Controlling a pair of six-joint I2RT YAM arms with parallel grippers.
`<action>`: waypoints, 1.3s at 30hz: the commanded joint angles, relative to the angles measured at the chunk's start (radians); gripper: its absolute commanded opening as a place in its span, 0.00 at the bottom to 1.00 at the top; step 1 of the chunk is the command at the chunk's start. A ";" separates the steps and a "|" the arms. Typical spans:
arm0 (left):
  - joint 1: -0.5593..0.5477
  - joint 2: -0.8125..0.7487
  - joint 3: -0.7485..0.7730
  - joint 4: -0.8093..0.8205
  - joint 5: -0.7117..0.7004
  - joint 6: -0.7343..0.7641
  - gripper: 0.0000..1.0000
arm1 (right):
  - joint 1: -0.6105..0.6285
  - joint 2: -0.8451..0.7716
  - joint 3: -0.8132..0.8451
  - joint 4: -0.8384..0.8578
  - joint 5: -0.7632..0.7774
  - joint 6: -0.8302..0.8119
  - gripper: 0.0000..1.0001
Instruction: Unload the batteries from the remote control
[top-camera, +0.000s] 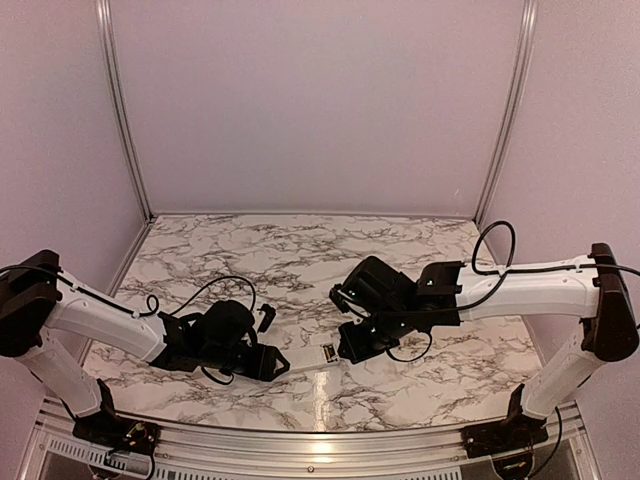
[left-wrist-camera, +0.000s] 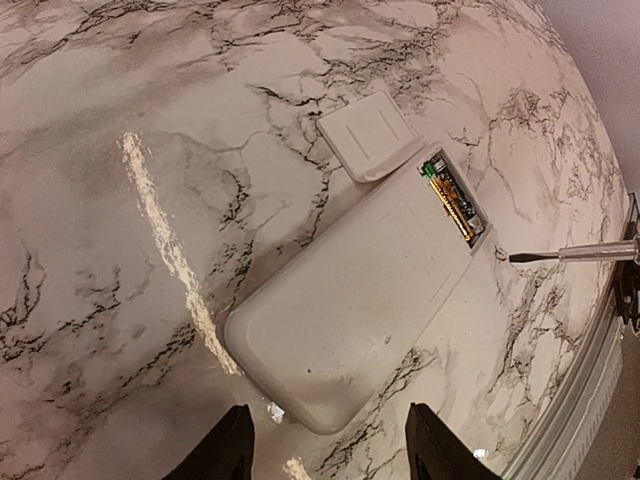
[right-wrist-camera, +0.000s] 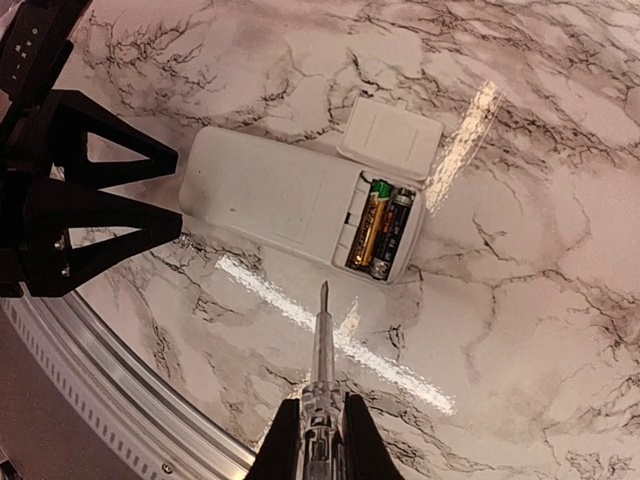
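The white remote control (left-wrist-camera: 350, 290) lies flat on the marble table, back side up, with its battery bay open. Two batteries sit side by side in the bay, one gold-orange (right-wrist-camera: 368, 225) and one dark (right-wrist-camera: 392, 232). The detached white back panel (right-wrist-camera: 392, 140) lies against the remote's bay end. My left gripper (left-wrist-camera: 328, 445) is open, its fingers on either side of the remote's other end without touching it. My right gripper (right-wrist-camera: 320, 405) is shut on a thin clear-handled screwdriver (right-wrist-camera: 321, 335). The tip points at the bay, a short way off it.
The table's metal front rail (right-wrist-camera: 130, 400) runs close below the right gripper. In the top view both grippers, left (top-camera: 275, 362) and right (top-camera: 352, 345), meet over the remote (top-camera: 305, 358) near the table's front middle. Pale lavender walls enclose the table.
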 joint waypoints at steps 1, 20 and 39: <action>-0.005 -0.005 0.036 -0.048 -0.036 0.027 0.55 | -0.010 -0.019 -0.005 0.011 0.012 -0.019 0.00; -0.019 0.043 0.063 -0.058 -0.062 0.041 0.50 | -0.026 0.050 0.019 0.031 0.061 -0.054 0.00; -0.020 0.122 0.111 -0.019 -0.064 0.058 0.49 | -0.044 0.136 0.105 -0.019 0.097 -0.136 0.00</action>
